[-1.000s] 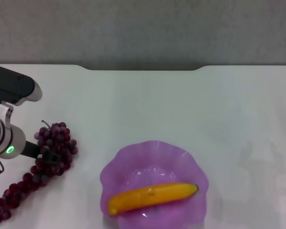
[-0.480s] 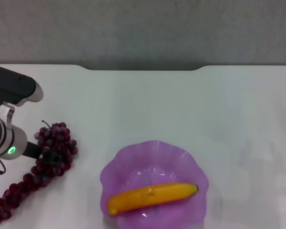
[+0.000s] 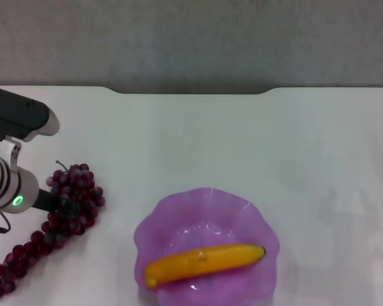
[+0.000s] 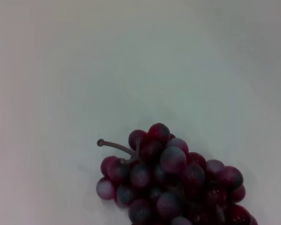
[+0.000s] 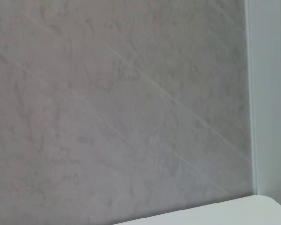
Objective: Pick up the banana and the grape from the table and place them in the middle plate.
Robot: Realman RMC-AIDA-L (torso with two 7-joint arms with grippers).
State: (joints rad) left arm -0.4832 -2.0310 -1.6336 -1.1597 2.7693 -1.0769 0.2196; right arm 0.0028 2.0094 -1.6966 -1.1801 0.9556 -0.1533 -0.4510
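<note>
Head view: left pincer (image 3: 65, 205) is at the left edge of the desk (image 3: 198, 134), down in the wide upper part of the grape (image 3: 51, 223) bunch. Its dark tip is buried among the berries, so I cannot tell if it's apart, together, or clamped on the bunch. Green LED lit on the left wrist housing.

The grape lies flat on the desk, left of the middle plate (image 3: 163, 220) and apart from it. The bunch runs diagonally: wide end with the stem toward the far side, thin tail trailing toward the near-left corner.

Left wrist view: the stem end of the grape (image 4: 173, 187) on bare white desk (image 4: 131, 61), short brown stem curling off the top berries, some berries frosted grey. No fingers visible in that view.

The banana (image 3: 204, 263) is already in the middle plate, lying across the near half, dark tip pointing right, blunt end left, touching the plate floor.

Right pincer: not in the head view. Right wrist view shows only a grey wall (image 5: 117, 108) and a corner of the white desk (image 5: 215, 214), so the right arm is off the work area.
</note>
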